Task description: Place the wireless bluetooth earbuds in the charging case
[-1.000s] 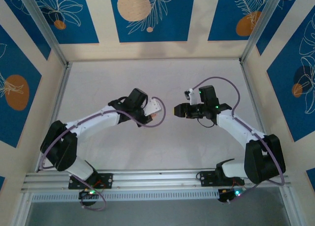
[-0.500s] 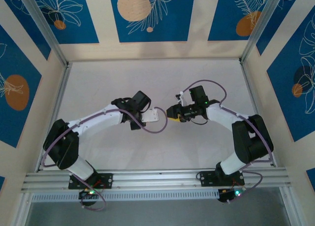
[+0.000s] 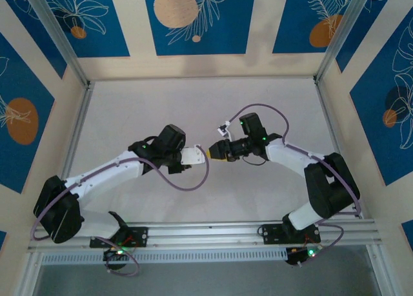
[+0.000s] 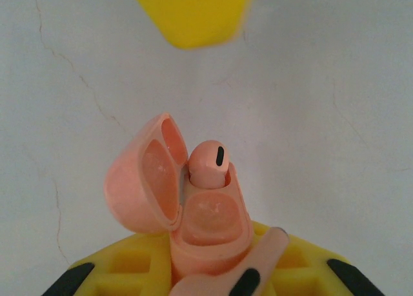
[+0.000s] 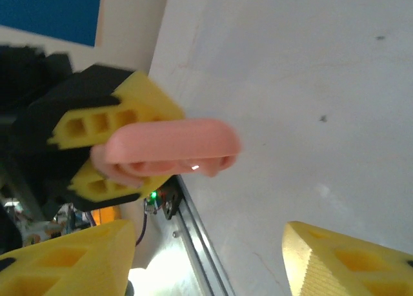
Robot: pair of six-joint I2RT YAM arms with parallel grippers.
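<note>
The salmon-pink charging case point(image 4: 210, 241) is open and gripped at its base by the left tool point(image 4: 206, 276), with its rounded lid point(image 4: 139, 186) swung out to the left. One earbud point(image 4: 208, 164), the same pink with a small black slot on its tip, sits upright at the far end of the base. The near well point(image 4: 210, 215) shows a smooth hollow.

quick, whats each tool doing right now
left tool: shut, holding the charging case
right tool: open, nothing between its fingers
</note>
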